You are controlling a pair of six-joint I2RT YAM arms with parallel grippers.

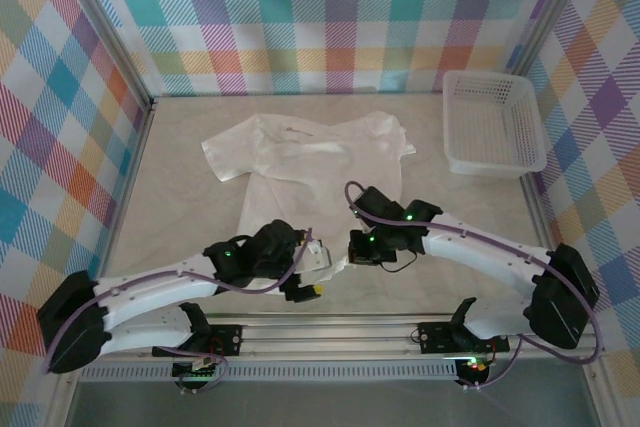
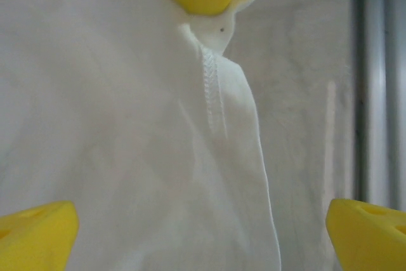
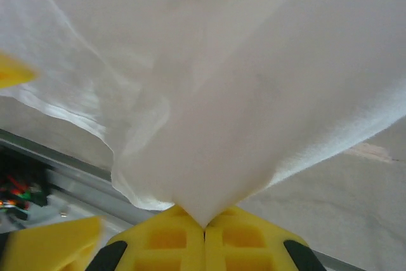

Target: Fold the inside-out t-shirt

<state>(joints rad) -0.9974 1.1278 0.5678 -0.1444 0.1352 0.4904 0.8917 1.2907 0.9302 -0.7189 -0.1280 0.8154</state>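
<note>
The inside-out t-shirt (image 1: 300, 152) lies spread flat on the table, collar toward the back wall, hem toward the arms. My right gripper (image 1: 352, 250) sits at the hem's near right corner. In the right wrist view the right gripper (image 3: 203, 228) is shut on a pinched peak of the white t-shirt (image 3: 209, 93), which drapes away from the yellow fingers. My left gripper (image 1: 312, 269) hovers just beside it, over the hem. From the left wrist the left gripper (image 2: 202, 238) is open wide above the t-shirt's cloth and side seam (image 2: 212, 93), nothing between its fingertips (image 2: 35, 236).
A white plastic mesh basket (image 1: 492, 167) stands at the back right of the table (image 1: 180, 197). Plaid walls enclose the back and both sides. A metal rail (image 1: 330, 332) runs along the near edge, on the near side of the grippers.
</note>
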